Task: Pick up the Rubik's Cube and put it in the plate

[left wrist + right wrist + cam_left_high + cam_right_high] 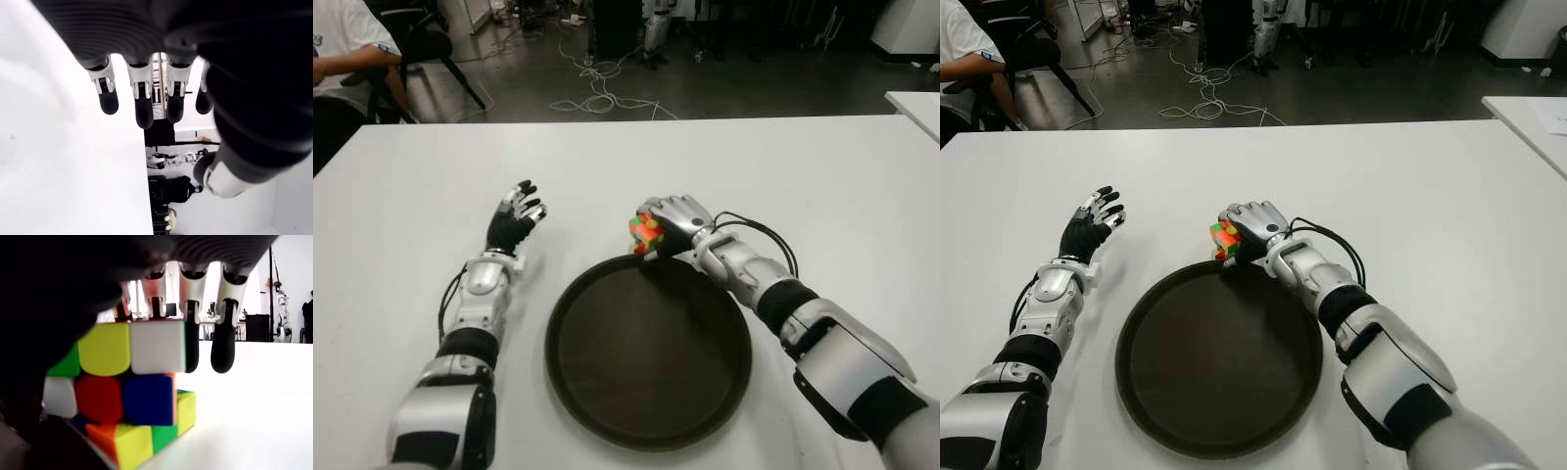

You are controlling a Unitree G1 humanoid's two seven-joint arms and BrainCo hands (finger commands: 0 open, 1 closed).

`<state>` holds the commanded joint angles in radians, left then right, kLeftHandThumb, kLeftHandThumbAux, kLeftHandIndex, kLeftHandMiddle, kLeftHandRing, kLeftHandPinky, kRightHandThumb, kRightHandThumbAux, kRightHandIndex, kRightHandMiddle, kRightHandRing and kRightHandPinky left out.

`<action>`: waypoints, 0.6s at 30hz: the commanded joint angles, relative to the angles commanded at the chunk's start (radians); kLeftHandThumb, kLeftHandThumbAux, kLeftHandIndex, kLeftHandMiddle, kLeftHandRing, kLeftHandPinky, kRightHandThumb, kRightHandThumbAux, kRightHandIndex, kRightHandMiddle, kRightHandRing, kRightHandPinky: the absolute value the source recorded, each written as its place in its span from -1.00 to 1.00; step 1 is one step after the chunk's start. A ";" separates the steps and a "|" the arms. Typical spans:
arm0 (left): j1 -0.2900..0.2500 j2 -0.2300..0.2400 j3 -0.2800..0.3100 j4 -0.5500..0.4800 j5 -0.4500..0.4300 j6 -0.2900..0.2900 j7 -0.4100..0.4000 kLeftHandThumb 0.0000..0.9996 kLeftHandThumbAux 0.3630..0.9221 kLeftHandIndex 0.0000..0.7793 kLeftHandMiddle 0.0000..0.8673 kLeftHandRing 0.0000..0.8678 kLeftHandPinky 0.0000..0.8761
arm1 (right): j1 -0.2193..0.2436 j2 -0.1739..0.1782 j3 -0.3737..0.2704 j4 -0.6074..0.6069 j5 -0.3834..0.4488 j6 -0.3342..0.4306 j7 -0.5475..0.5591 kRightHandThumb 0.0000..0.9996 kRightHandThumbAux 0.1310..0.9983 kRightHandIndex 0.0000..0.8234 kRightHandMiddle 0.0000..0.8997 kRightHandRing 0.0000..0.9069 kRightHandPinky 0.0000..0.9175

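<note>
The Rubik's Cube [646,233] [127,391] shows orange, green, yellow and red tiles at the far rim of the round dark brown plate [553,333]. My right hand [673,219] covers the cube from the right and above. Its fingers [222,342] hang down behind and beside the cube; whether it is shut on the cube I cannot tell. The cube touches the table. My left hand [515,219] shows to the left of the plate with its fingers [142,103] spread and nothing in it.
The white table [783,166] stretches wide beyond and to the right of the plate. A seated person [342,49] is past the far left corner. Cables [597,93] lie on the floor behind the table. Another white table's corner [915,103] is at far right.
</note>
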<state>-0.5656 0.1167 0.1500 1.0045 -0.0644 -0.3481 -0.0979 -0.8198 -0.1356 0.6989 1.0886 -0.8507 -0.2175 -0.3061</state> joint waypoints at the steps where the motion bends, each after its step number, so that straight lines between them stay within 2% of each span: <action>1: 0.000 0.000 0.000 0.000 0.000 0.001 0.000 -0.59 0.33 -0.85 -0.70 -0.75 -0.81 | 0.000 0.000 0.000 -0.001 0.000 0.000 0.000 -0.84 0.17 0.12 0.17 0.18 0.10; 6: 0.004 0.005 -0.008 -0.004 0.010 -0.004 0.004 -0.60 0.33 -0.85 -0.72 -0.76 -0.82 | -0.001 -0.002 0.003 -0.005 -0.004 0.005 0.000 -0.82 0.19 0.07 0.16 0.17 0.08; 14: 0.009 0.005 -0.011 -0.022 0.012 0.009 0.008 -0.62 0.26 -0.86 -0.73 -0.77 -0.85 | 0.004 -0.006 0.000 -0.021 -0.002 0.004 -0.010 -0.65 0.36 0.15 0.21 0.22 0.15; 17: 0.010 0.005 -0.013 -0.024 0.012 0.012 0.009 -0.62 0.26 -0.85 -0.72 -0.75 -0.83 | 0.005 -0.012 0.000 -0.024 -0.002 -0.008 -0.016 0.03 0.37 0.07 0.25 0.24 0.16; 18: 0.011 0.006 -0.013 -0.026 0.012 0.012 0.009 -0.62 0.26 -0.85 -0.72 -0.75 -0.83 | 0.005 -0.013 -0.001 -0.026 -0.002 -0.010 -0.018 0.10 0.37 0.07 0.26 0.24 0.17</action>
<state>-0.5542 0.1226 0.1369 0.9789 -0.0521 -0.3358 -0.0893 -0.8144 -0.1484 0.6983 1.0625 -0.8525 -0.2278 -0.3238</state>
